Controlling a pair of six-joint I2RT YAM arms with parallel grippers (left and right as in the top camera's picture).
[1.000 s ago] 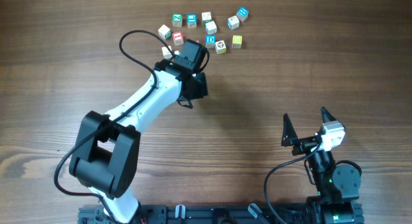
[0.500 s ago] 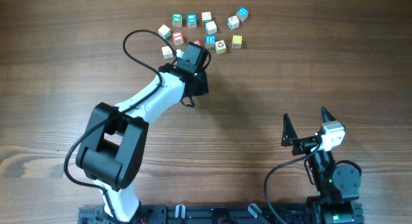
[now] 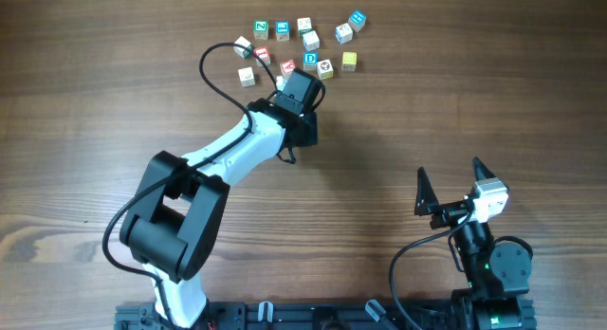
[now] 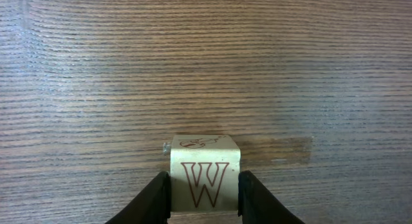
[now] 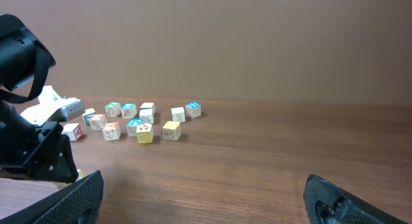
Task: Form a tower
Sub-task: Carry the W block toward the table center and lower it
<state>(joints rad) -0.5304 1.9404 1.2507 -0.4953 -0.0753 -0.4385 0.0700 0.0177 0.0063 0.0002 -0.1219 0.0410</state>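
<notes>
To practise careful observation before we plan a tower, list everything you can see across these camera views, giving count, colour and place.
Table: one, brown wood, under everything.
Alphabet cubes: thirteen from overhead, mostly white with green, blue or red markings, two yellowish; loose cluster on the table's far side, none stacked.
W cube: one, cream with reddish W, between the left end effector's fingers; possibly among the thirteen.
Cables: two, black, one looping off each arm.
Left arm: one, white and black, reaching to the cluster.
Right arm: one, mostly black, near right corner.
Left end effector: one, black fingers flanking the W cube; grip unclear.
Right end effector: one, black, open, empty.
</notes>
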